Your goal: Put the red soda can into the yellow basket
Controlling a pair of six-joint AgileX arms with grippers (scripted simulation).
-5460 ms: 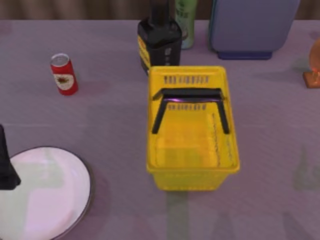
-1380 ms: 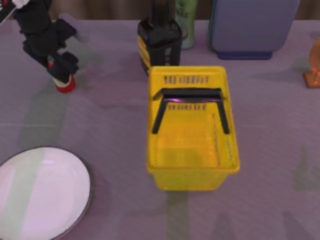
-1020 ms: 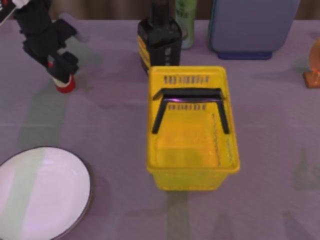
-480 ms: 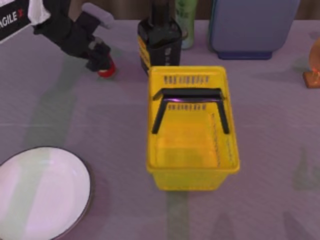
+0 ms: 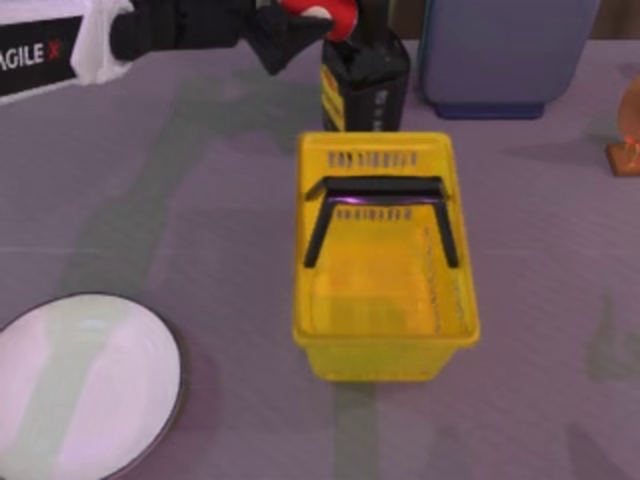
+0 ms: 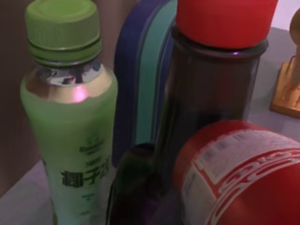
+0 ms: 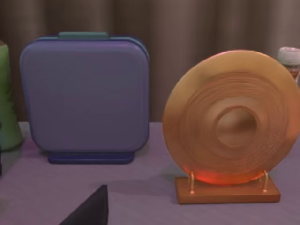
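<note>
1. Our left gripper [image 5: 300,25] fingers grasp the red soda can [image 5: 322,12], lifted off the surface beside the dark bottle [image 5: 365,75].
2. The can is behind the yellow basket [image 5: 380,255], not over it.
3. Right arm is parked out of sight.

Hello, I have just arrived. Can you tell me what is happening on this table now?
The left gripper holds the red soda can in the air at the far edge of the table, right beside the dark bottle, which now stands shifted toward the right. The yellow basket sits in the middle, with no can in it yet. A white plate lies near the left corner. The right arm is out of the top view.
</note>
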